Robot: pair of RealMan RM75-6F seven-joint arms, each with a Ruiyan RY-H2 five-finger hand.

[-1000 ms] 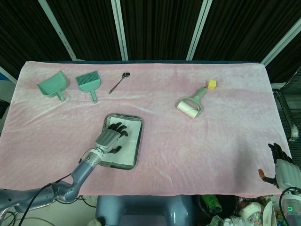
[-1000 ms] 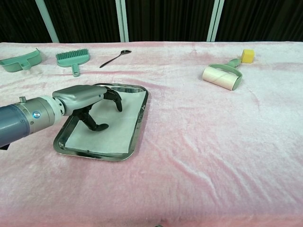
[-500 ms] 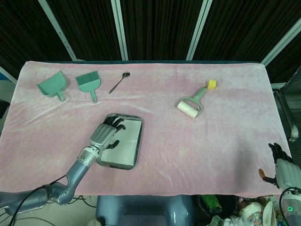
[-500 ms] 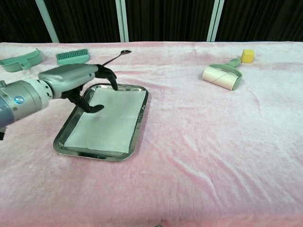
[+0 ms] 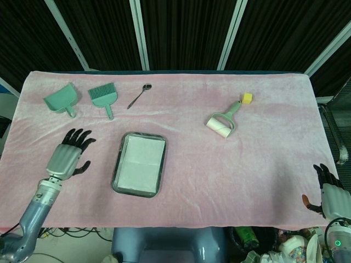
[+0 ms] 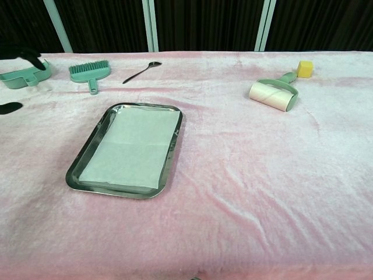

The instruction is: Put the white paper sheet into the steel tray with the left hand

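Observation:
The white paper sheet (image 5: 141, 162) (image 6: 132, 147) lies flat inside the steel tray (image 5: 117, 176) (image 6: 175, 147), filling most of its floor. My left hand (image 5: 68, 155) hovers over the pink cloth well to the left of the tray, fingers spread and holding nothing; in the chest view only its dark fingertips (image 6: 22, 53) show at the left edge. My right hand (image 5: 329, 193) hangs beyond the table's front right corner, fingers apart and empty.
A green dustpan (image 5: 61, 99) (image 6: 23, 73), a green brush (image 5: 103, 95) (image 6: 90, 72) and a spoon (image 5: 139, 95) (image 6: 141, 70) lie along the far left. A lint roller (image 5: 223, 121) (image 6: 274, 93) and a yellow cube (image 5: 247, 98) (image 6: 305, 68) sit at the far right.
My left hand has lifted out of the tray and swung left, clear of it. The paper sheet stays lying in the tray. The right hand has not moved.

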